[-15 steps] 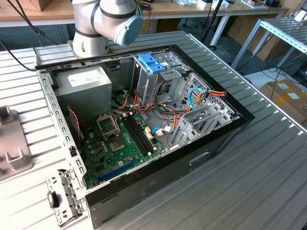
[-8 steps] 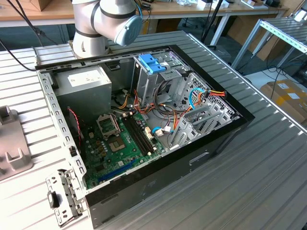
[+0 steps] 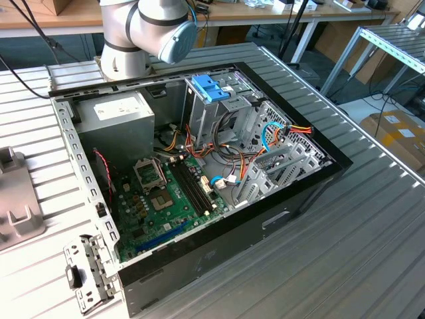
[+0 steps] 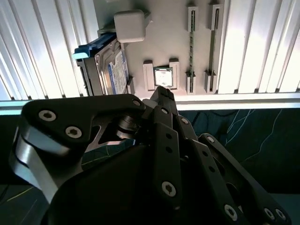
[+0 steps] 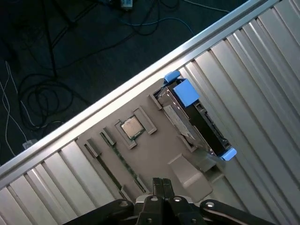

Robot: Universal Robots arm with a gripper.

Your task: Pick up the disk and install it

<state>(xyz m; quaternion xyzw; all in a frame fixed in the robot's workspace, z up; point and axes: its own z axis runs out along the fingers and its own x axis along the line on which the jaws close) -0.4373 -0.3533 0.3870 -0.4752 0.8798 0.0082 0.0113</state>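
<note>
Record the arm's smooth silver-grey tubular joint, with a pale blue round end cap, at the back of the exterior view behind an open black desktop computer case. Find the black multi-link metal gripper in the first wrist view pointing down over a beige-grey moulded plastic fixture plate, above it and apart from everything on it. Find its two narrow fingertips pressed flat together, fully closed, with nothing held between them. Note bare screw heads along the matt black links in the second wrist view.

Locate the flat rectangular silver-grey disk in its bright blue plastic carrier, standing on one long edge in a slot of that plate, near the gripper but not touching it. Note a blue-and-white label on its broad face in the second wrist view; cannot make out the print. Note beside it a small square metal-capped processor chip seated in a raised bracket, and a thin green memory stick set in a narrow channel. Note the plate resting on a ribbed aluminium table close to its edge. Inside the case: a green circuit board and a grey metal box bearing a white label, print too small to tell.
</note>
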